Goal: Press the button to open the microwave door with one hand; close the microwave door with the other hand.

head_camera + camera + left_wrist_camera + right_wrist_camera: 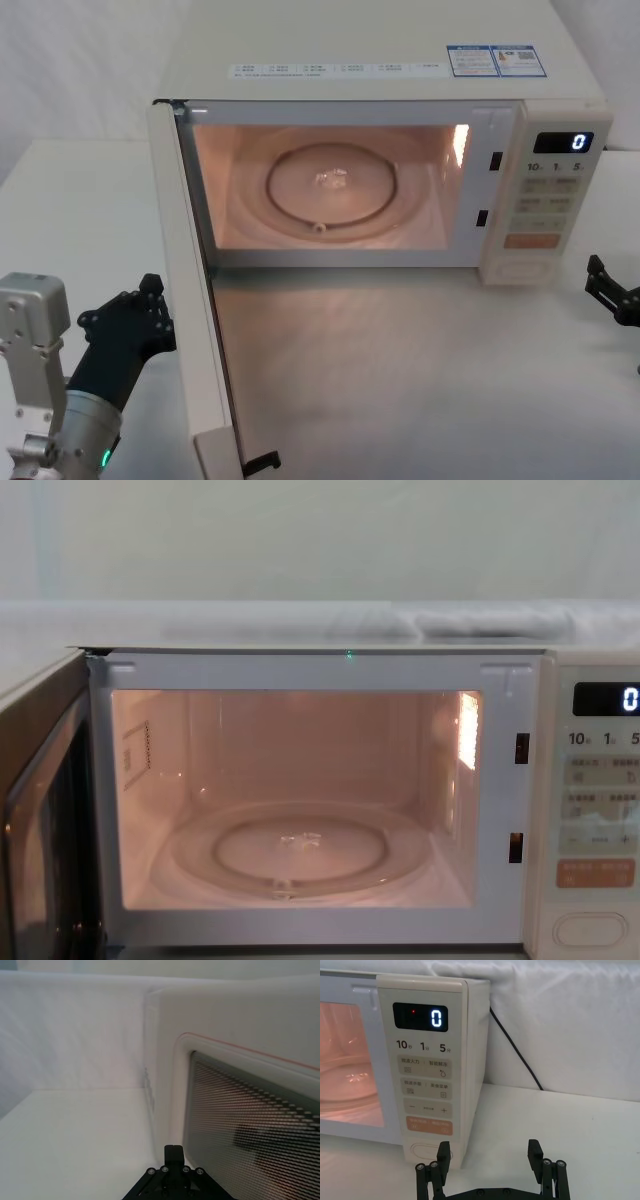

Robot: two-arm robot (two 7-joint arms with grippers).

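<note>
The microwave door (195, 330) stands swung wide open toward you, hinged at the oven's left edge, its long edge running out from the cavity toward the robot, the lit cavity and glass turntable (330, 190) fully exposed. So step 1 looks done and the closing is what's left. Your left tool (128, 325) sits just beside the door's outer face, on the left of it, low over the surface (60, 200); in the left wrist view the mesh window (250, 1125) of the door fills the space to the right of the fingertips, very near, though I can't say it's touching yet. I can't tell whether that left tool is spread or pinched. That's the relation to watch: the door lies to the right of the left tool, so a push rightward and away from you should swing it about the hinge toward the cavity. Aim nearer the free edge for leverage. Your right tool (490, 1152) hangs with its fingers spread wide, holding nothing, off to the right of the button (427, 1150) at the foot of the control panel (545, 195), apart from it, with the display showing 0. The left arm is clearly the nearer one for the door.
</note>
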